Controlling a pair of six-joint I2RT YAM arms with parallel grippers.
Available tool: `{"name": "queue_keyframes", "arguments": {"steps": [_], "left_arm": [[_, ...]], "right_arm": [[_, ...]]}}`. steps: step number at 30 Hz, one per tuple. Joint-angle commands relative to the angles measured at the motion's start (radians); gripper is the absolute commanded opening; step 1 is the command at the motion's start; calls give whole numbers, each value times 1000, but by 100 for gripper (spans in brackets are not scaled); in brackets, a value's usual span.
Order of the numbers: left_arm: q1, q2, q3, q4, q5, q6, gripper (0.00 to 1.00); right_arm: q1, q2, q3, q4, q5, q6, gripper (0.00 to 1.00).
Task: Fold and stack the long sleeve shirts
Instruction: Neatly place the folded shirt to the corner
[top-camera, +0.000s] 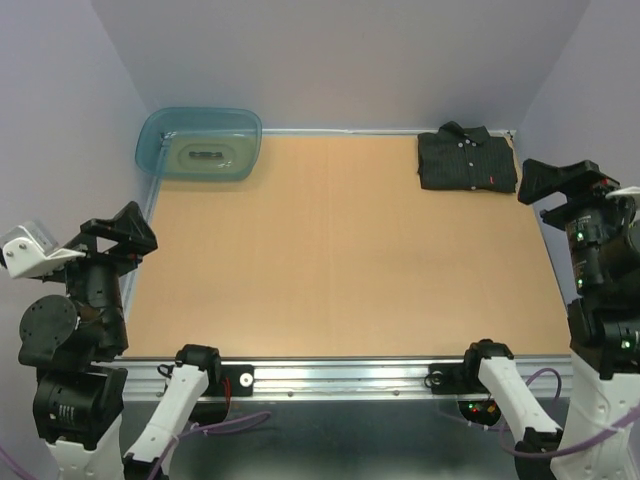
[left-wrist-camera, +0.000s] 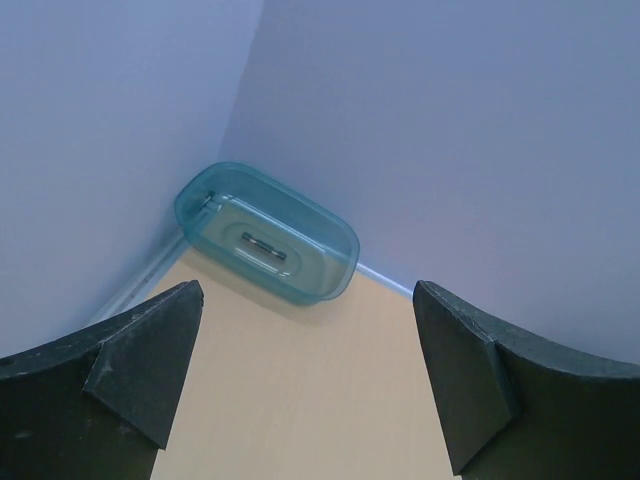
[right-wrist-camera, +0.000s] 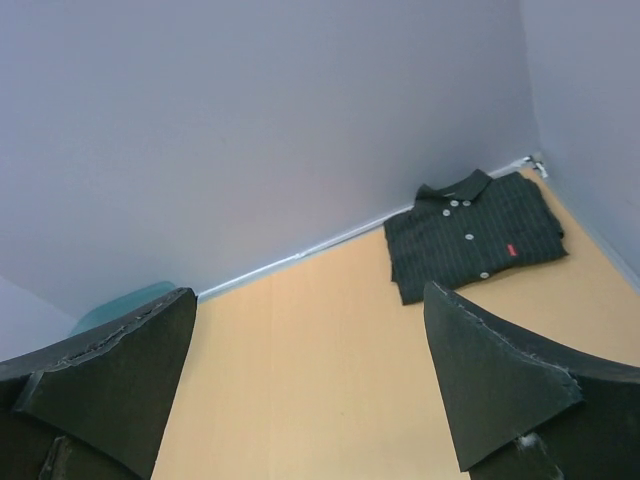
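Left pincer (left-wrist-camera: 305, 385) hanging at near left edge, jaws gaping wide, gripping nothing. Right pincer (right-wrist-camera: 310, 385) hovering at right side, likewise fully spread, empty; both apparently parking clear of surface (top-camera: 340, 260). Shirt (top-camera: 467, 160) lying folded, buttons up, in far right corner, probably serving as stack base. Teal tub (top-camera: 200, 145) sitting in far left corner.

The counter (top-camera: 330, 260) is a flat tan board with pale walls on three sides. Viewed from above, one folded black long sleeve shirt (top-camera: 467, 160) lies flat at 1 o'clock in the far right corner, collar toward the back wall, buttons and red tag facing up. A translucent teal tub (top-camera: 199, 144) sits at 11 o'clock in the far left corner, well apart from it.
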Motion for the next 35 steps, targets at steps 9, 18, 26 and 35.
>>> {"name": "queue_keyframes", "arguments": {"steps": [9,18,26,35], "left_arm": [[-60,-100,-99,-73,-146,43,99],[-74,-118,-202,-4,-153,42,99],[-74,-112,-237,38,-145,28,99],[-74,-92,-248,70,-123,22,99]], "right_arm": [[163,-221,-196,-77,329,-169,100],[169,-291,-335,12,335,-215,100],[180,-294,-382,55,335,-232,100],[192,-294,-388,67,338,-263,100]]}}
